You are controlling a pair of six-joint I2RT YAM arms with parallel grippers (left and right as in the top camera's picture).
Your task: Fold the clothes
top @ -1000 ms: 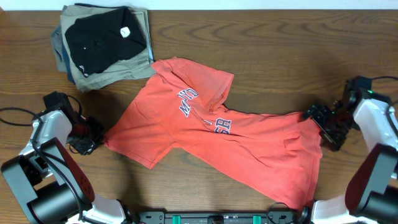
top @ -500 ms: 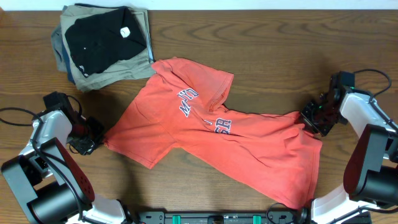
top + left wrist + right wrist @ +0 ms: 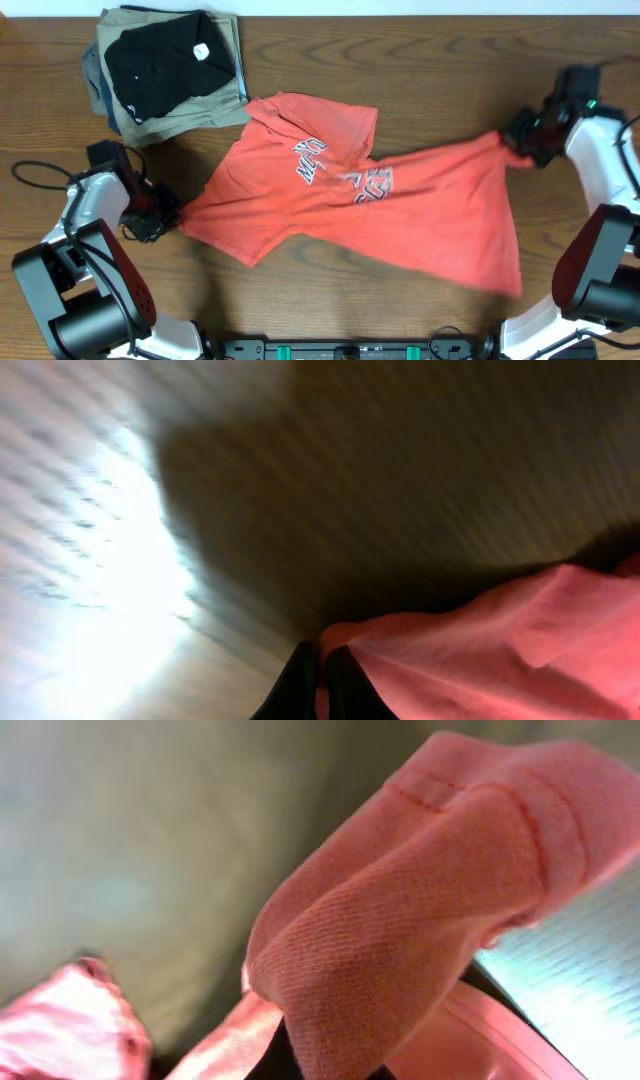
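Wood-grain bench (image 3: 420, 90) carries a folded pile (image 3: 165, 70) far left. Left end effector (image 3: 168, 215) and right end effector (image 3: 515, 138) each pinch the shirt (image 3: 400, 220), apparently by its edges.

A red-orange T-shirt (image 3: 400, 215) is spread across the wooden table (image 3: 440, 60), lettering upward. Its left edge is pinched by the left gripper (image 3: 166, 212), and its right corner is clamped by the right gripper (image 3: 522, 136). A black garment (image 3: 165, 60) is stacked on khaki (image 3: 200, 108) and blue ones at the far left.
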